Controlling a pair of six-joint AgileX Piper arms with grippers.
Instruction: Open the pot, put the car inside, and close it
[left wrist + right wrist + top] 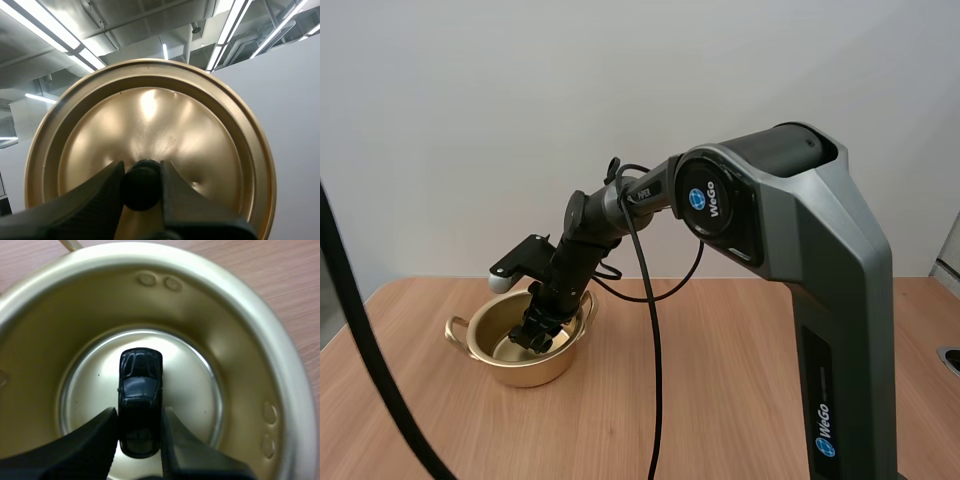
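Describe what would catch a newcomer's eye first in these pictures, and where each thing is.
A small black car is pinched in the right gripper, down inside the open golden pot on the wooden table. The left gripper holds the golden lid by its black knob.
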